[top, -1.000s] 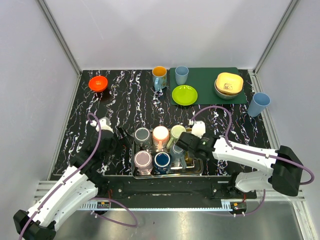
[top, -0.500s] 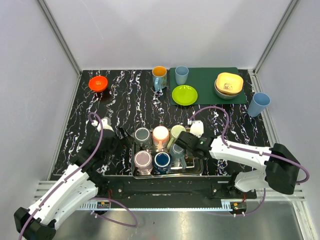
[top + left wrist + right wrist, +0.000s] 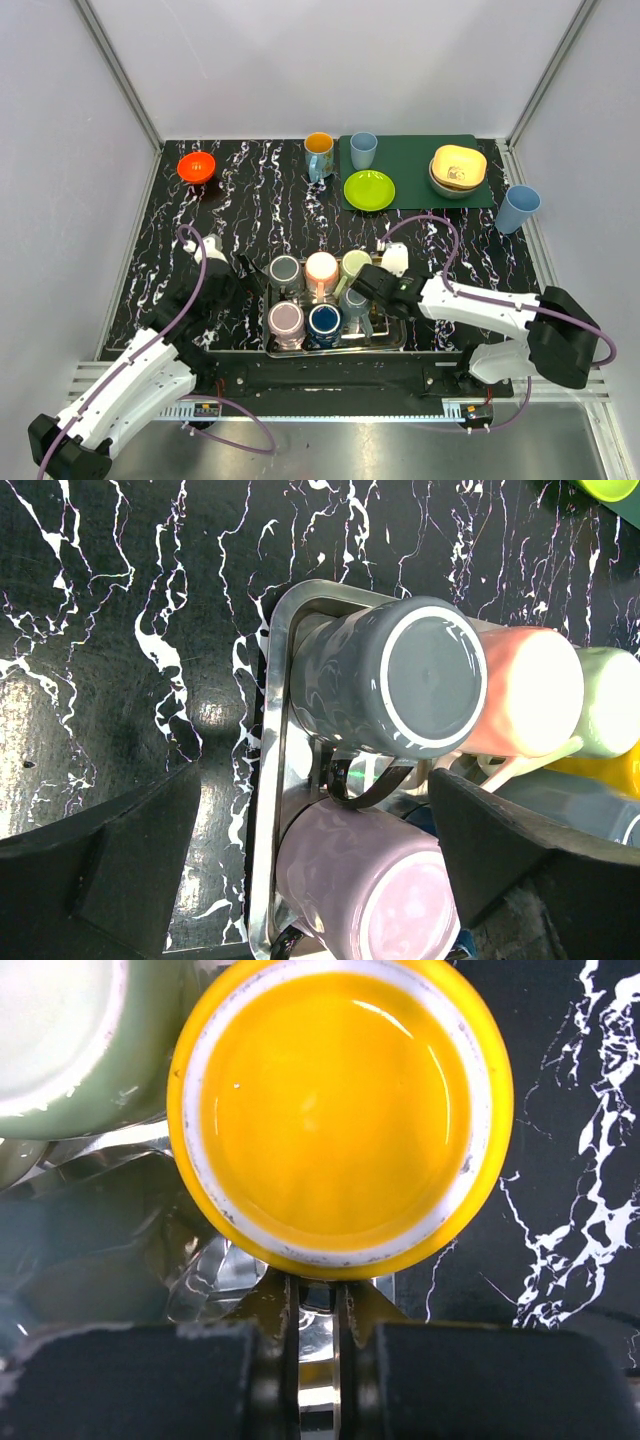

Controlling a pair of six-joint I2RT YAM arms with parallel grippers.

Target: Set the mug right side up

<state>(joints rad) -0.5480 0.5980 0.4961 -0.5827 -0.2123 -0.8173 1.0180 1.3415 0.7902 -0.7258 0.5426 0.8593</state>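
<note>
- Left claw [image 3: 315, 810]: released, jaws spread wide. Framed between its fingers are the rounded rim of a shiny steel tray [image 3: 268, 730], an inverted glossy grey cylindrical mug [image 3: 430, 675] and, nearer, an inverted glossy lilac mug [image 3: 360, 880].
- Pale-green glazed mug [image 3: 60, 1040]: ahead and left of the right claw, just beside the yellow one.
- Glossy yellow ceramic mug [image 3: 340, 1110]: upside down in the tray, its round base ringed by a white foot. It lies directly ahead of the right claw, against its fingertips.
- Right claw [image 3: 318, 1300]: clenched to a narrow slit at the mug's near edge; whether the handle is pinched cannot be told.
- Black, white-veined marble tabletop [image 3: 560, 1160]: ahead and right of that claw.
</note>
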